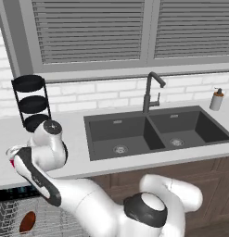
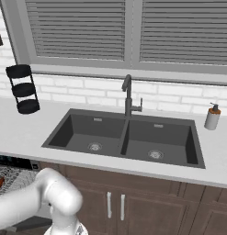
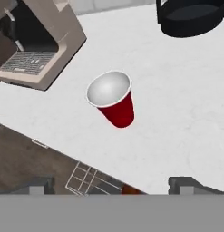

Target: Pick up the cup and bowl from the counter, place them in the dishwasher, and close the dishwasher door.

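Note:
The red cup (image 3: 114, 102) stands upright on the pale counter (image 3: 177, 99), white inside facing up. My gripper (image 3: 113, 186) hovers above and short of it, open, with nothing between the fingertips (image 3: 185, 185). In the left base view my hand covers most of the cup (image 1: 12, 162) near the counter's front edge. The brown bowl (image 1: 27, 221) lies in the wire rack of the dishwasher (image 1: 14, 193), below its black control strip; a sliver of the bowl (image 3: 130, 190) also peeks over the counter edge. The dishwasher door is open and partly in view.
A beige coffee machine (image 3: 38, 45) sits close to the cup. The black three-tier stand (image 1: 30, 102) is just behind it. Further right are the dark double sink (image 1: 150, 132), faucet (image 1: 151, 91) and soap dispenser (image 1: 217, 99).

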